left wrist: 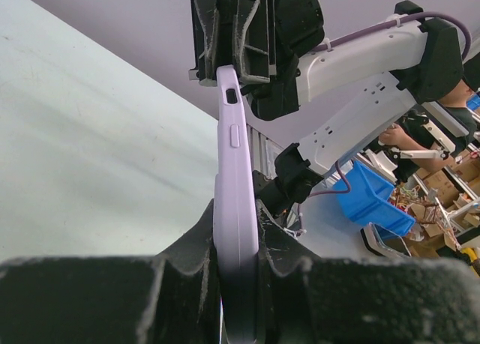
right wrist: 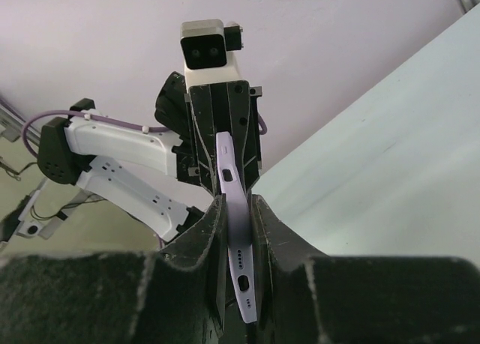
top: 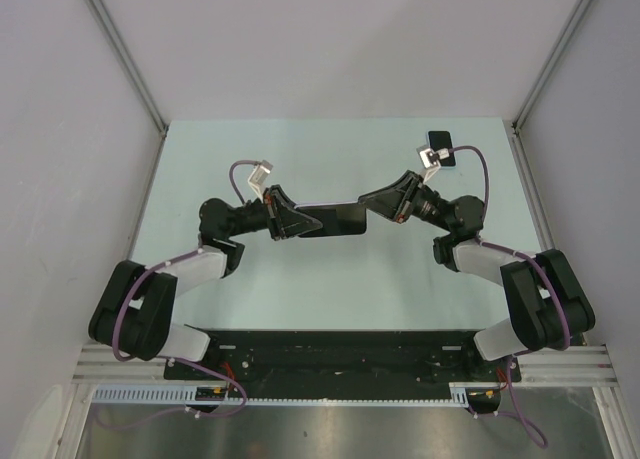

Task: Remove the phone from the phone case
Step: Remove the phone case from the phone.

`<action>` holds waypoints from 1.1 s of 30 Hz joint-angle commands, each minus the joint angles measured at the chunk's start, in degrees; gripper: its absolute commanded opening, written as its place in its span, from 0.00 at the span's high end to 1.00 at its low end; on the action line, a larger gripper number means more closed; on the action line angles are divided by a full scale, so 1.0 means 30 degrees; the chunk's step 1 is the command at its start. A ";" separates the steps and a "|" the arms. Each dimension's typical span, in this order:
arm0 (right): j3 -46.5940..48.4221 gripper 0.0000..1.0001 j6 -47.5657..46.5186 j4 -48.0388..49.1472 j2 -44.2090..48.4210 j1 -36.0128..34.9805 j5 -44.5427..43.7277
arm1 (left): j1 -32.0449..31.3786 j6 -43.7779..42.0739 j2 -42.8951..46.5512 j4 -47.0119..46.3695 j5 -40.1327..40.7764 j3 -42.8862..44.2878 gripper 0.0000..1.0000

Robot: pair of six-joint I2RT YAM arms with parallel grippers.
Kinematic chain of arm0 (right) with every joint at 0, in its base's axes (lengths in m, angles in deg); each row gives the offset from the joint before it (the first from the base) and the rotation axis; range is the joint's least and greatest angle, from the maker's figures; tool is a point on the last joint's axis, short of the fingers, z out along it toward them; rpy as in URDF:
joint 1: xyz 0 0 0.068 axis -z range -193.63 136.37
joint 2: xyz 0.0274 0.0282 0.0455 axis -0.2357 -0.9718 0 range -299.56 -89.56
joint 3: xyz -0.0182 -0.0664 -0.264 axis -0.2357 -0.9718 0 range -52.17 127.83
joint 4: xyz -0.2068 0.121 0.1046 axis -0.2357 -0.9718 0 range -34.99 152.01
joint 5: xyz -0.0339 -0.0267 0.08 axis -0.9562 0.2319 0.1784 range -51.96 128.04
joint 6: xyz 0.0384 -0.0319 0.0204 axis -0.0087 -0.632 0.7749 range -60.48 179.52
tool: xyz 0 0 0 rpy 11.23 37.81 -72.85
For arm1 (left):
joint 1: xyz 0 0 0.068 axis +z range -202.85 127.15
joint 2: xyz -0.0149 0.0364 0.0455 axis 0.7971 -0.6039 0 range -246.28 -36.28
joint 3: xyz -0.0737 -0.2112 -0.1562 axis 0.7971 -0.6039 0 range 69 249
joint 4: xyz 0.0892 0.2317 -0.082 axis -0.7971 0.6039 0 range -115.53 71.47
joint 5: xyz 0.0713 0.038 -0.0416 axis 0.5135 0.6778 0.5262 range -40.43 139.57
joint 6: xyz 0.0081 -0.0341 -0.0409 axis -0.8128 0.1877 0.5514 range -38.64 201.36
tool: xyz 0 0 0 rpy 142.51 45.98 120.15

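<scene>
1. The phone [top: 335,220] sits in its lilac phone case [left wrist: 236,201], held in the air above the pale desk [top: 300,159], midway between my two arms.
2. My left claw [left wrist: 238,243] is clamped on one end of the phone case. The side edge with its buttons runs out from between my fingers, with one finger pressed flat on each broad face.
3. My right claw [right wrist: 236,216] is clamped on the opposite end, the one with the port holes, which pokes back past my fingers.
4. From above, my two claws face each other, and the phone shows as a dark slab bridging them.
5. Near the desk's far right corner, well apart from the phone, lies a small dark flat object [top: 438,141].
</scene>
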 commanded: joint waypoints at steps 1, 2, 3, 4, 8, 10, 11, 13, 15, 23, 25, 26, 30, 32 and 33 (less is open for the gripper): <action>0.0071 1.00 0.1499 0.1424 -0.0027 0.0784 -0.2399 | -0.0814 -0.0644 0.1670 -0.8741 -0.2184 0.0506 1.00; 0.0072 1.00 0.1791 0.1423 -0.0115 0.0842 -0.2370 | -0.0873 -0.0615 0.1729 -0.8741 -0.2243 0.0535 0.99; 0.0130 1.00 0.2026 0.1394 -0.0174 0.0813 -0.2369 | -0.0902 -0.0644 0.1729 -0.8741 -0.2302 0.0536 1.00; 0.0130 1.00 0.2203 0.1365 -0.0232 0.0900 -0.2398 | -0.0932 -0.0673 0.1758 -0.8741 -0.2331 0.0536 1.00; 0.0276 1.00 0.3197 0.1130 -0.0408 0.0989 -0.2458 | -0.1078 -0.0819 0.1933 -0.8741 -0.2565 0.0507 1.00; 0.0393 1.00 0.3492 0.1042 -0.0438 0.0960 -0.2457 | -0.1137 -0.0878 0.1992 -0.8741 -0.2683 0.0506 1.00; 0.0423 1.00 0.3813 0.1013 -0.0525 0.0989 -0.2457 | -0.1195 -0.0937 0.2051 -0.8741 -0.2770 0.0506 1.00; 0.0510 1.00 0.4108 0.0838 -0.0613 0.0960 -0.2457 | -0.1283 -0.1054 0.2052 -0.8741 -0.2888 0.0477 1.00; 0.0570 1.00 0.4458 0.0633 -0.0701 0.0960 -0.2516 | -0.1400 -0.1171 0.2110 -0.8741 -0.3064 0.0477 1.00; 0.0716 1.00 0.5075 0.0251 -0.1082 0.1047 -0.2633 | -0.1605 -0.1230 0.2344 -0.8741 -0.3415 0.0565 1.00; 0.0716 1.00 0.5251 0.0134 -0.1199 0.1047 -0.2662 | -0.1635 -0.1288 0.2432 -0.8741 -0.3503 0.0565 1.00; 0.0716 1.00 0.5338 0.0105 -0.1200 0.1076 -0.2662 | -0.1664 -0.1289 0.2490 -0.8741 -0.3503 0.0565 1.00; 0.0746 1.00 0.5895 -0.0130 -0.1404 0.1135 -0.2779 | -0.1781 -0.1318 0.2491 -0.8741 -0.3649 0.0594 1.00; 0.0746 1.00 0.6100 -0.0188 -0.1492 0.1165 -0.2809 | -0.1869 -0.1348 0.2520 -0.8741 -0.3766 0.0594 1.00; 0.0746 1.00 0.6130 -0.0246 -0.1522 0.1136 -0.2809 | -0.1898 -0.1405 0.2549 -0.8741 -0.3796 0.0594 1.00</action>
